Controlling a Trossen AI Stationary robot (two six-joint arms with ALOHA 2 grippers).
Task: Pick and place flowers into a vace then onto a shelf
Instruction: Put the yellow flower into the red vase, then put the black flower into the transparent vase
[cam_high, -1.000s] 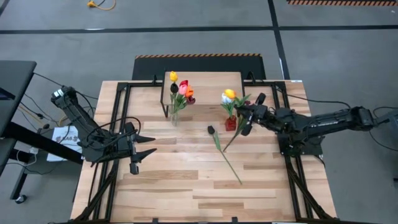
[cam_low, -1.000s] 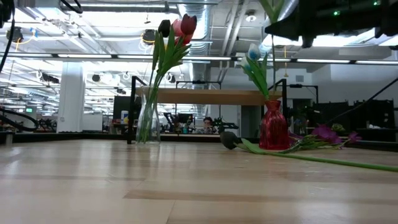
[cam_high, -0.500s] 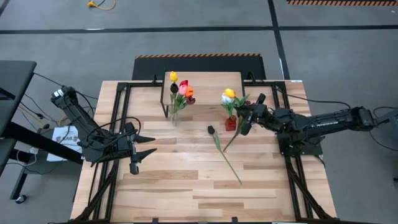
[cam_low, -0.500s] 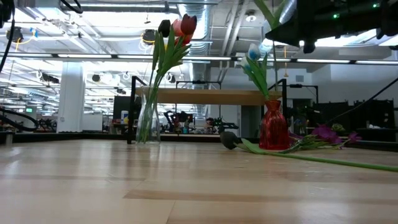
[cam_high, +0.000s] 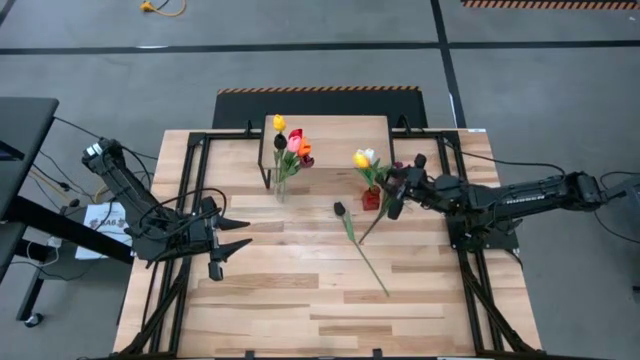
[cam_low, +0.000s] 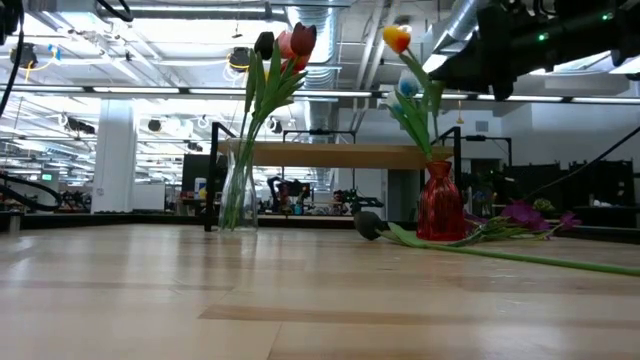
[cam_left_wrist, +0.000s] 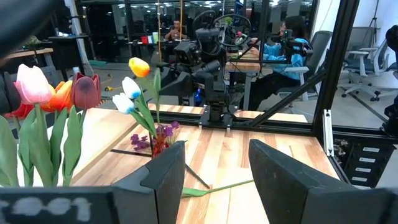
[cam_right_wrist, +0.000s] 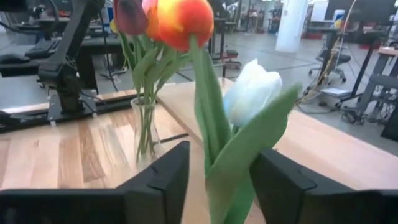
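Note:
A red vase (cam_high: 370, 198) stands right of the table's middle with a yellow-orange tulip (cam_low: 397, 38) and a white tulip (cam_right_wrist: 252, 90) upright in it. My right gripper (cam_high: 395, 185) stands open just right of it, its fingers either side of the yellow-orange tulip's stem and leaf (cam_right_wrist: 217, 168). A clear vase (cam_low: 238, 195) with several tulips (cam_high: 292, 145) stands in front of the shelf (cam_high: 330, 130). A dark tulip (cam_high: 340, 208) and a purple sprig (cam_low: 520, 213) lie on the table. My left gripper (cam_high: 245, 232) waits open at the left. My right gripper has its fingers level, from the table's right, on both sides of the yellow-orange tulip's stem and leaf (cam_right_wrist: 231, 163) above the red vase. A gap shows beside one finger (cam_right_wrist: 171, 177). I cannot tell whether the other finger touches the leaf.
The dark tulip's long stem (cam_high: 368, 262) runs slantwise toward the table's near right. Black frame rails (cam_high: 195, 190) edge the table on both sides. Bare wood lies in the near half of the table (cam_high: 300, 310).
My right gripper has opened and let go of the yellow-orange tulip. The tulip has come down and now stands upright in the red vase, its head a little farther toward the table's left. The left arm has kept still.

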